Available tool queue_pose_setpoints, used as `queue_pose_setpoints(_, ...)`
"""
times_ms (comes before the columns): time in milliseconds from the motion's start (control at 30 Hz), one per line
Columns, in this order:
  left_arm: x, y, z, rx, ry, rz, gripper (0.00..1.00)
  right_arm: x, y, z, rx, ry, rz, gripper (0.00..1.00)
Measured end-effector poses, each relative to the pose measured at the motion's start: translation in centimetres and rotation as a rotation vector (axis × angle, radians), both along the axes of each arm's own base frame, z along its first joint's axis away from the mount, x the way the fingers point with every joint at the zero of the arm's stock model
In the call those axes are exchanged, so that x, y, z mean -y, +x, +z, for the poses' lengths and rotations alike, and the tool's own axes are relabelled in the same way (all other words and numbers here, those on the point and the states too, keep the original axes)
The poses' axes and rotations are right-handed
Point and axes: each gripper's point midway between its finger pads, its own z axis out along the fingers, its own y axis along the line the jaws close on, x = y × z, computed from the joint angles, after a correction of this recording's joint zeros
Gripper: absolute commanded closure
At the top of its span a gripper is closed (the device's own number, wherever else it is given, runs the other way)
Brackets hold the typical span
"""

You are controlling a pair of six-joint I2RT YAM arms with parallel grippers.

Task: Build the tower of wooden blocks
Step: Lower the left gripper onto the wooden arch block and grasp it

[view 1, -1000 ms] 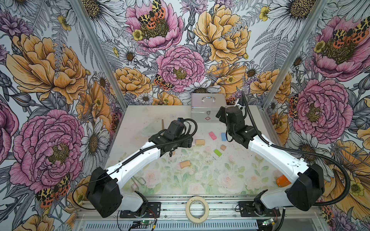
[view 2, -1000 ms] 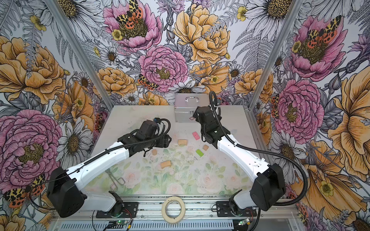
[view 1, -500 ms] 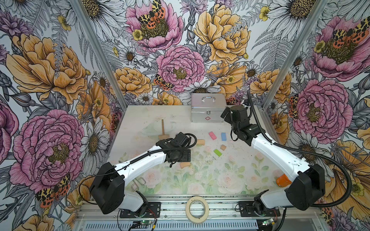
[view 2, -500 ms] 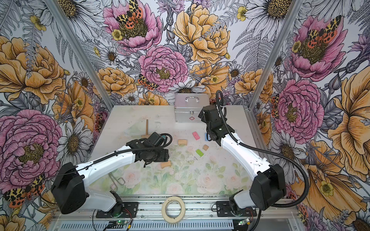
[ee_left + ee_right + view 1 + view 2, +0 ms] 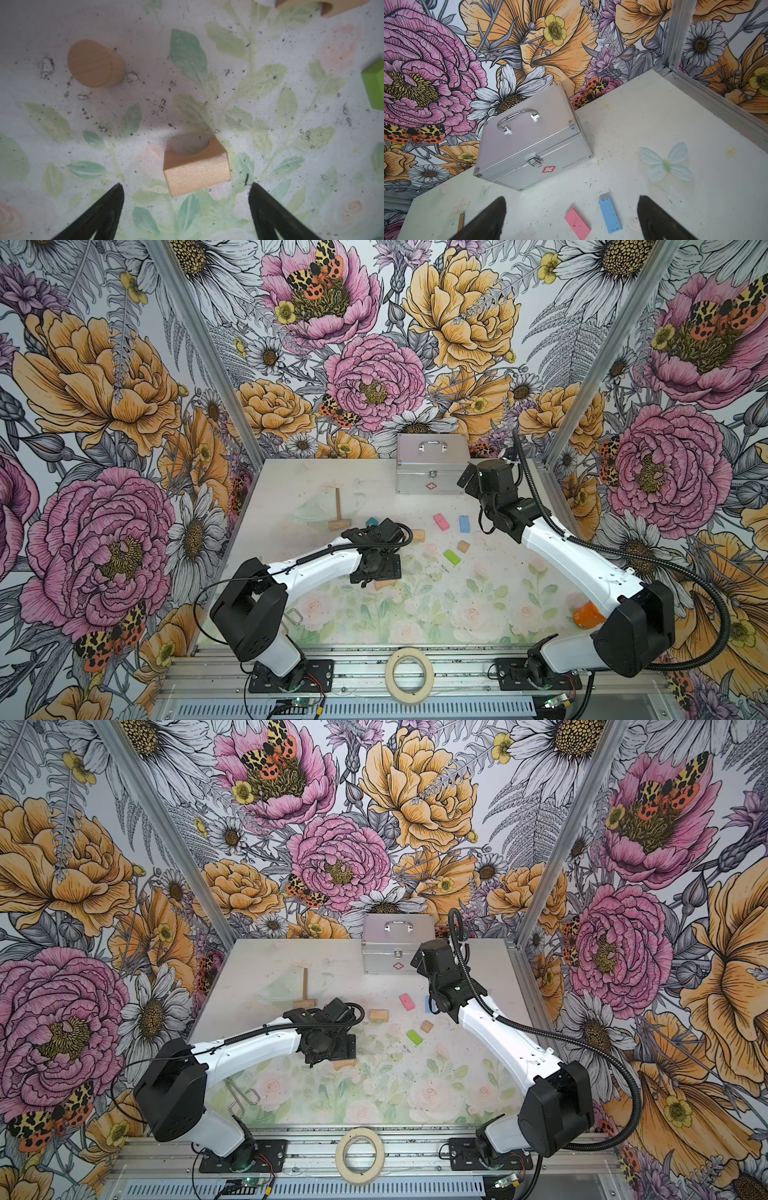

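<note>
Jaws of the left gripper (image 5: 185,186) stand wide with nothing in them. A notched tan block (image 5: 196,172) lies on the table (image 5: 291,145) in the gap between the two fingertips and touches neither. Farther out on one finger's side is a short tan cylinder (image 5: 95,63), well apart from the block. On the other finger's side a green block (image 5: 374,87) sits at the edge of view. An arched tan block (image 5: 324,6) lies farthest ahead.

The right gripper (image 5: 571,198) is also spread wide and empty, above the table. In line with its gap, a pink brick (image 5: 577,223) and a light blue brick (image 5: 610,214) lie flat, side by side but apart. Beyond them the silver case (image 5: 533,141) sits closed against the wall. In a top view, a small tan cube (image 5: 463,546) lies just beside the green block, between the two grippers. Every block lies singly on the table.
</note>
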Motion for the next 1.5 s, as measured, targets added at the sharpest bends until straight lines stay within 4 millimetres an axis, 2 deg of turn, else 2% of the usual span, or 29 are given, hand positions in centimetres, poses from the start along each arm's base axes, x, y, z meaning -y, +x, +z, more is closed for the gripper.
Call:
queue_pose_setpoints(400, 0.3, 0.3, -1.9, -0.047, 0.034, 0.032, 0.07, 0.3, 0.3, -0.6, -0.017, 0.003, 0.001, 0.00)
queue_pose_setpoints(600, 1.1, 0.7, -1.9, -0.045, 0.029, 0.028, 0.13, 0.3, 0.4, -0.7, -0.021, 0.007, 0.004, 0.00)
queue_pose_setpoints(800, 1.4, 0.2, -2.9, -0.075, 0.044, 0.015, 0.17, 0.3, 0.6, -1.2, -0.032, 0.010, 0.008, 0.01)
queue_pose_setpoints(1033, 1.5, 0.1, -3.0, -0.081, 0.041, 0.013, 0.25, 0.4, 0.7, -1.7, -0.047, 0.012, 0.013, 0.01)
queue_pose_setpoints(1500, 1.8, -0.2, -3.0, -0.086, 0.037, 0.002, 0.31, 0.5, 0.7, -2.0, -0.056, 0.015, 0.017, 0.02)
